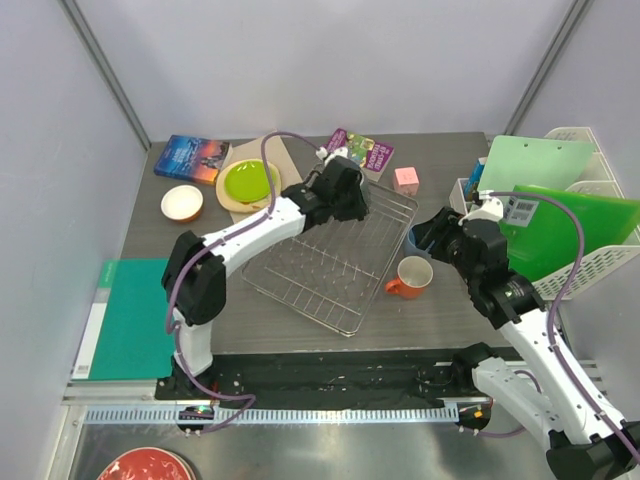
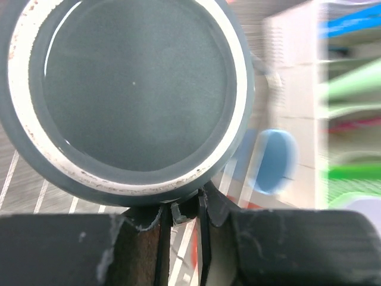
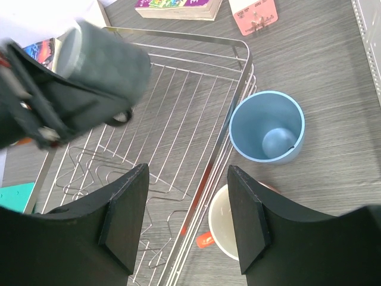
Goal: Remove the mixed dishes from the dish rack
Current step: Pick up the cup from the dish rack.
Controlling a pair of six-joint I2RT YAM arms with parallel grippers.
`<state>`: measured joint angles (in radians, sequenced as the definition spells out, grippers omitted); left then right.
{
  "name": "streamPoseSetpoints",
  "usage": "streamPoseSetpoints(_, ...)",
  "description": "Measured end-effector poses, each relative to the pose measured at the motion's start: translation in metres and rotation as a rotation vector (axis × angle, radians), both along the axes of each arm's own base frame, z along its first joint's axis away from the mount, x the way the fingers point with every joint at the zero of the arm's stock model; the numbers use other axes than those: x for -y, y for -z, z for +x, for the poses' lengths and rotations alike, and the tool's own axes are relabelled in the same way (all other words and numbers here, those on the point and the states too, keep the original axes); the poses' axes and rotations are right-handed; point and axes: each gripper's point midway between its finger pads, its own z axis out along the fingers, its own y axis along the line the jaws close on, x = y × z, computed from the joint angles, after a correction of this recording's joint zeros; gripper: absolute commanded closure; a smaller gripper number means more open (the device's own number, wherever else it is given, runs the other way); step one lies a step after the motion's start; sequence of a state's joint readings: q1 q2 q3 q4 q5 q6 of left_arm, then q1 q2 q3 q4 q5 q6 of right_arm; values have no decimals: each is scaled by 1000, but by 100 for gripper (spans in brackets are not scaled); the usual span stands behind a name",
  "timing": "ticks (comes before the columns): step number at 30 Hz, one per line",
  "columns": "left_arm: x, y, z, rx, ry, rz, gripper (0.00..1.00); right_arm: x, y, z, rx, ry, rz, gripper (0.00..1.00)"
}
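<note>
A dark grey mug hangs above the far end of the silver wire dish rack, its base filling the left wrist view. My left gripper is shut on the mug by its handle side. The right wrist view shows that mug tilted over the rack. My right gripper stands open and empty above the rack's right rim. A light blue mug and an orange mug sit on the table just right of the rack. The lime green plate lies on the beige plate, far left.
A small white bowl sits left of the plates. Books and a pink block lie at the back. A white basket with green boards stands at the right, a teal book at the left.
</note>
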<state>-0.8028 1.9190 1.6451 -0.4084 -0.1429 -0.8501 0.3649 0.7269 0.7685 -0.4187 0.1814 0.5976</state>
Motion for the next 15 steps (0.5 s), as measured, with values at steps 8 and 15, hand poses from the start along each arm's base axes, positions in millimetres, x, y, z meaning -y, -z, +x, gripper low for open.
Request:
streamPoseSetpoints(8, -4, -31, 7, -107, 151, -203, 100, -4, 9, 6, -35, 15, 26, 38)
streamPoseSetpoints(15, -18, -17, 4, -260, 185, -386, 100, -14, 28, 13, -35, 5, 102, 25)
